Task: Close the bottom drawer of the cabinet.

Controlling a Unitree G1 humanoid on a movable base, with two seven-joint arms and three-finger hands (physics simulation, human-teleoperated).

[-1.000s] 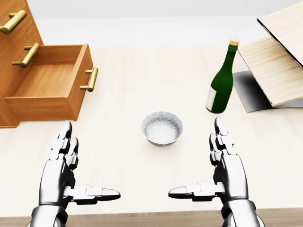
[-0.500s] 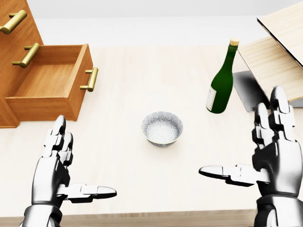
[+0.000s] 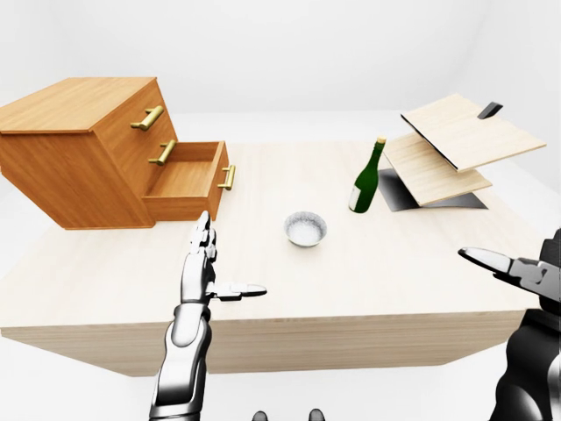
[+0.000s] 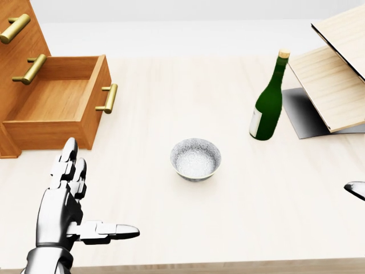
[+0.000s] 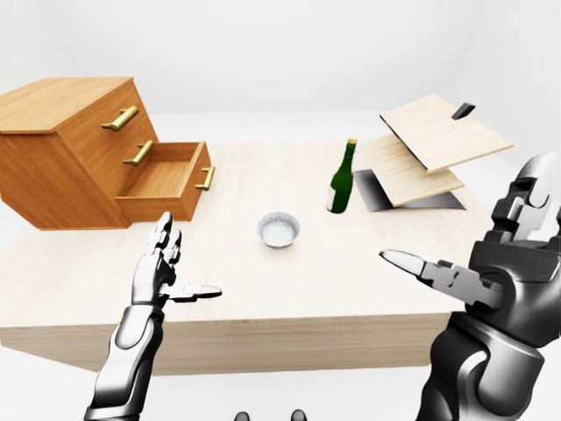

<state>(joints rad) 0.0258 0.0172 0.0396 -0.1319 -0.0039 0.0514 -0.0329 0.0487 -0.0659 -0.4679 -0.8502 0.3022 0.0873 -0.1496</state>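
Note:
A wooden cabinet (image 3: pixel 79 149) with brass handles stands at the table's left. Its bottom drawer (image 4: pixel 57 108) is pulled out and empty, its brass handle (image 4: pixel 108 98) facing right. My left hand (image 4: pixel 71 200) is open, palm flat, just below the drawer's near corner and not touching it. My right hand (image 5: pixel 500 263) is open, raised high and to the right, over the right part of the table's front edge; only a fingertip (image 4: pixel 355 188) of it shows in the head view.
A grey bowl (image 4: pixel 195 158) sits mid-table. A green bottle (image 4: pixel 268 103) stands upright to its right. A tilted wooden rack of boards (image 3: pixel 456 145) occupies the table's far right.
My right hand has risen and swung out to the right, almost leaving the head view. My left hand has stayed nearly still. The view has shifted slightly.

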